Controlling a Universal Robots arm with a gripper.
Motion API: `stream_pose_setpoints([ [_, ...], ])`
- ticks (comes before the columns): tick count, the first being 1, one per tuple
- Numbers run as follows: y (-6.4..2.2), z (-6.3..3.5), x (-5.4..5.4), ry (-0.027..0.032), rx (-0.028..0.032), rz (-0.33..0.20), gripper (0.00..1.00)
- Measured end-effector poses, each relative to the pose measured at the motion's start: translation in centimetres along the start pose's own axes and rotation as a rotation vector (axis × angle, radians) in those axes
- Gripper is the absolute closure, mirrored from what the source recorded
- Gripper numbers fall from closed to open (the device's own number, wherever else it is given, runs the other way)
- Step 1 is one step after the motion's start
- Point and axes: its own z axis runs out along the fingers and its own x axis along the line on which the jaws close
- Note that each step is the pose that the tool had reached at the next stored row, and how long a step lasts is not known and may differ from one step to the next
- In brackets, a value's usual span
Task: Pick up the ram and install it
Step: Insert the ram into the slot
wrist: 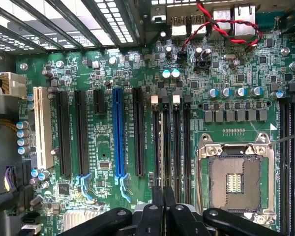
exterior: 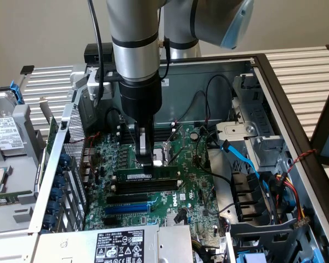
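The ram (exterior: 165,171), a long green stick, stands on its edge across the motherboard (exterior: 192,189). It sits at the row of black memory slots (exterior: 140,189), on the side farthest from the CPU socket (exterior: 160,157). My gripper (exterior: 147,163) comes straight down from above and is shut on the ram's upper edge near its middle. Whether the stick is seated in a slot cannot be told. In the wrist view the black fingers (wrist: 152,216) meet over the memory slots (wrist: 171,142), beside the CPU socket (wrist: 234,182).
A long blue slot (exterior: 127,209) lies past the black slots, toward the power supply (exterior: 118,245). Blue and black cables (exterior: 238,156) hang by the drive cage on the exterior view's right. The perforated case wall (exterior: 71,153) and a hard drive (exterior: 5,134) are on its left.
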Motion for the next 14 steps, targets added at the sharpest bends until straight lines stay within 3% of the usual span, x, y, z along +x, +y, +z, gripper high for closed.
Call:
stream_pose_setpoints([
  [14, 0.30, 0.12, 0.13, 0.0000, 0.0000, 0.001, 0.88],
])
